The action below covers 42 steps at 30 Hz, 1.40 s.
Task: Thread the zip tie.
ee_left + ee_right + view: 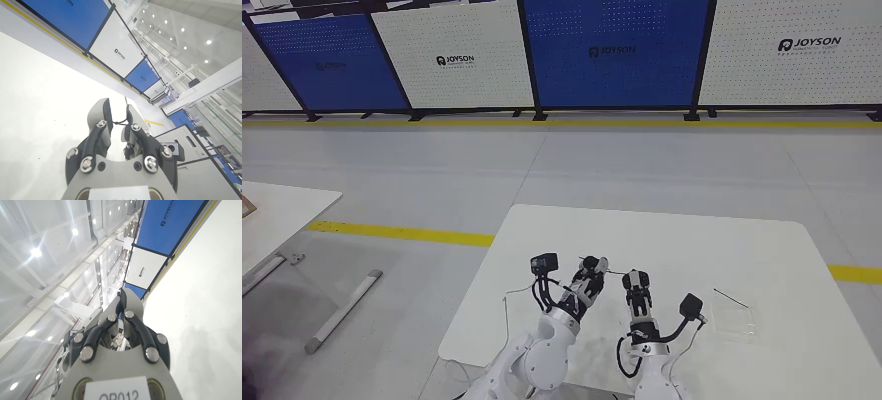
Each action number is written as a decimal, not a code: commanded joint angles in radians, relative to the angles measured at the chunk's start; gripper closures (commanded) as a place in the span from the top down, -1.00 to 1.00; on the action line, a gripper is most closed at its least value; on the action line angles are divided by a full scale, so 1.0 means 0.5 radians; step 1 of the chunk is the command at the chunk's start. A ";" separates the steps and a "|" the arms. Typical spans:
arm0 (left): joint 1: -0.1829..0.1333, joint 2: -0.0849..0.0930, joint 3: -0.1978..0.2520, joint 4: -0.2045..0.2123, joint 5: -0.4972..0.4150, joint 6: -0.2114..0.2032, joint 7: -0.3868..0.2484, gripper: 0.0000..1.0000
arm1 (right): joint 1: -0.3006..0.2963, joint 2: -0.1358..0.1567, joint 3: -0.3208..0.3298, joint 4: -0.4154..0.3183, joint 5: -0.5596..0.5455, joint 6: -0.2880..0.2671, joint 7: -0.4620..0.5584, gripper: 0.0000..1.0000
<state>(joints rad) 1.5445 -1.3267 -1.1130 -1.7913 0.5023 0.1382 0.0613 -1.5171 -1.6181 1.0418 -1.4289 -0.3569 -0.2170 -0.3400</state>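
Okay, I'm pinching the zip tie (117, 122) in right gripper (121, 293) — left gripper (118, 103) narrowly parted — needing square tip-to-head alignment.

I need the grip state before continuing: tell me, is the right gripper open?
No, the right gripper has its fingers pressed together, no gap between them.

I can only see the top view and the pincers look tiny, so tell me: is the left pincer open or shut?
Observer: Open. The left wrist view shows the left pincer with a clear gap between its fingers.
Operator: Is the tie in there?
Observer: Yes. The tie crosses that gap from one finger to the other.
Operator: What about the right pincer?
Observer: The right pincer is shut. A small black bit, likely the tie's end, pokes out at its tip.
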 commanded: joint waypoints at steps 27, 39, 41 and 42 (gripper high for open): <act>0.026 0.007 -0.020 -0.029 0.006 -0.025 -0.027 -0.78 | -0.005 0.000 -0.001 -0.023 -0.017 0.044 -0.027 -1.00; 0.034 0.010 -0.019 -0.029 0.005 -0.034 -0.038 -0.82 | -0.001 -0.002 -0.010 -0.012 -0.022 0.048 -0.036 -1.00; 0.028 0.009 -0.017 -0.023 0.007 -0.033 -0.039 -0.90 | -0.002 -0.001 -0.010 -0.011 -0.027 0.045 -0.038 -1.00; 0.025 0.009 -0.014 -0.018 0.011 -0.033 -0.040 -0.98 | -0.002 -0.001 -0.010 -0.010 -0.029 0.044 -0.039 -1.00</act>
<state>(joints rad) 1.5584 -1.3220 -1.1212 -1.8024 0.5056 0.1219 0.0418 -1.5181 -1.6187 1.0367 -1.4344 -0.3707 -0.1948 -0.3593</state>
